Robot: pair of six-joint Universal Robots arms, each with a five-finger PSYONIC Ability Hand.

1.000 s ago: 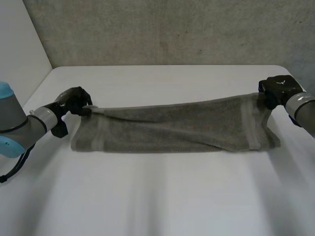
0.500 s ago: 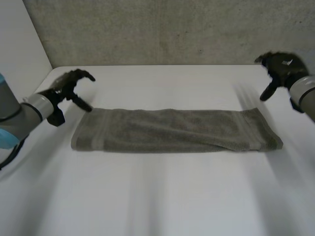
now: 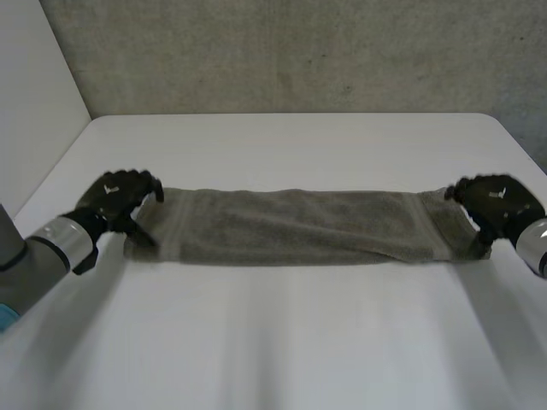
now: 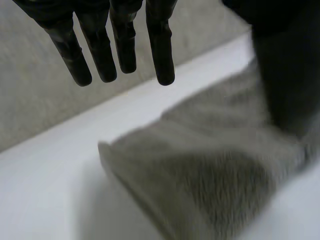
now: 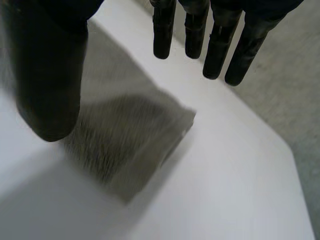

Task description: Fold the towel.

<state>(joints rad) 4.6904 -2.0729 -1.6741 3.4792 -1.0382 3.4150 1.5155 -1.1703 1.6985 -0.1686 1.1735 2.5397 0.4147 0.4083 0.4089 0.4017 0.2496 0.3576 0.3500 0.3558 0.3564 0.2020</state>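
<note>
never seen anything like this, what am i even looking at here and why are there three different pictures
It is a robot with two arms, each ending in a black mechanical hand. The wide picture comes from a camera up between the arms, looking down on a white table. A grey towel lies on it as a long flat strip. The left hand is at one short end and the right hand is at the other. The other two pictures come from cameras on the wrists, each looking along its own palm. The dark rods in them are the left hand's fingers and the right hand's fingers. In both, the fingers are straight and apart from the thumb, over a corner of the towel, so nothing is held at this moment.
</note>
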